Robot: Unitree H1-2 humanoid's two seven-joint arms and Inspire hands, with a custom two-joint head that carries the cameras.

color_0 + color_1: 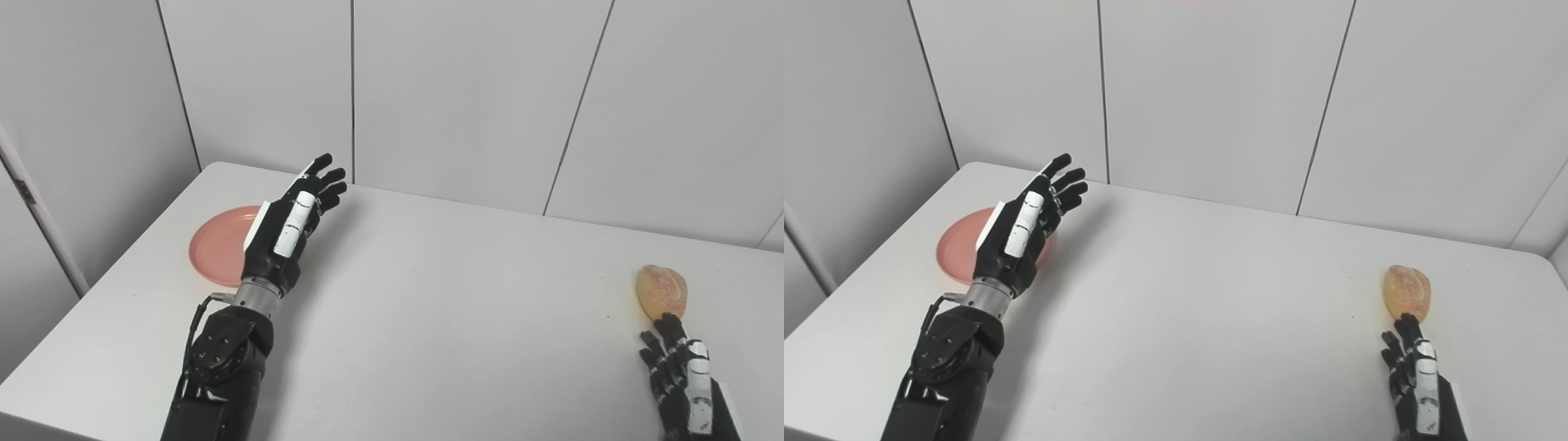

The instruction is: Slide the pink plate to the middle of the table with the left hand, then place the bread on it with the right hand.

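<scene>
The pink plate [217, 245] lies flat on the white table [429, 294] near its left edge. My left hand [294, 214] is open with fingers stretched out. It hovers over the plate's right side and hides part of it. The bread [661, 291], a golden oval roll, lies near the table's right edge. My right hand [680, 380] is open, low at the bottom right, with its fingertips [667, 323] just short of the bread's near end. Neither hand holds anything.
Grey wall panels [465, 92] stand right behind the table's far edge. The table's left edge runs close to the plate. A bare stretch of tabletop lies between the plate and the bread.
</scene>
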